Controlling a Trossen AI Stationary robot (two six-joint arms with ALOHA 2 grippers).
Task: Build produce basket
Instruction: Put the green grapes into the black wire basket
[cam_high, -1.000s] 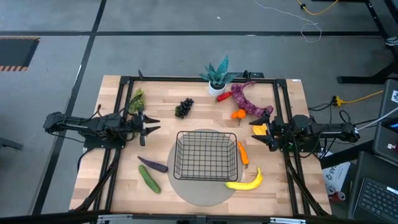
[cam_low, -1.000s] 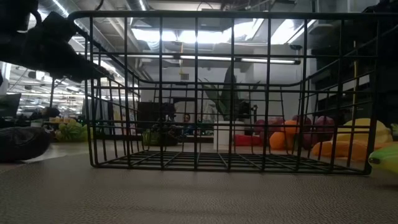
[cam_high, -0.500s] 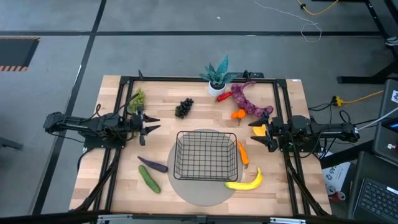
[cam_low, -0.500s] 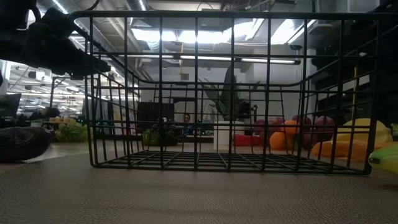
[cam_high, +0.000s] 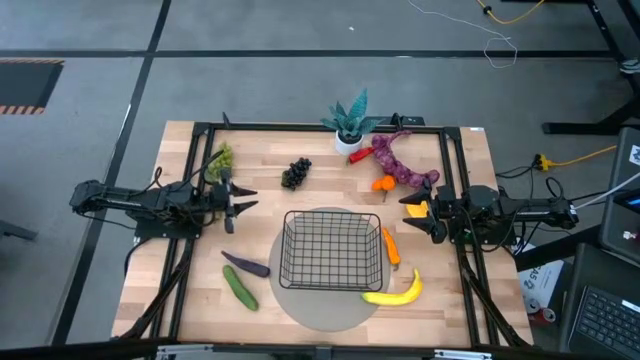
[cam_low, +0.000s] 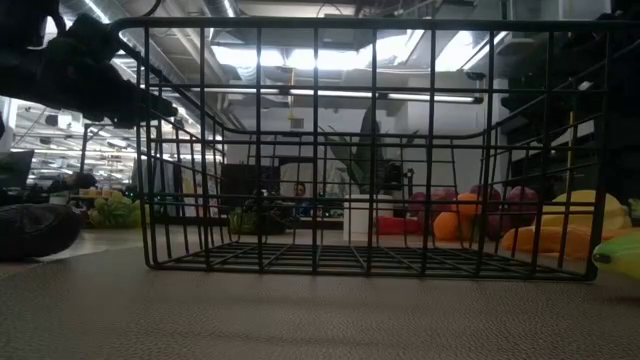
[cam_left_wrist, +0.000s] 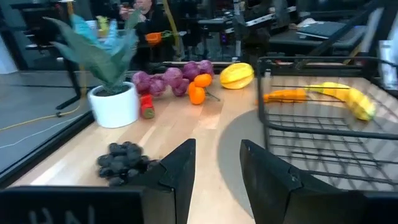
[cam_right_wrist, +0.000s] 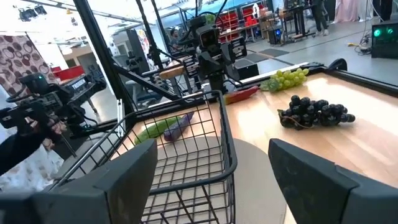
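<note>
Apart from the white brand lettering on the robot arms, no text, label, brand, number or sign can be read in any of these views. The lit screens and red racks in the room behind the table are too small and blurred to give any letters.

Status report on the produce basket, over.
Left end effector and right end effector open, empty, flanking the basket. Basket empty; banana and carrot beside it. Nothing blocking.
</note>
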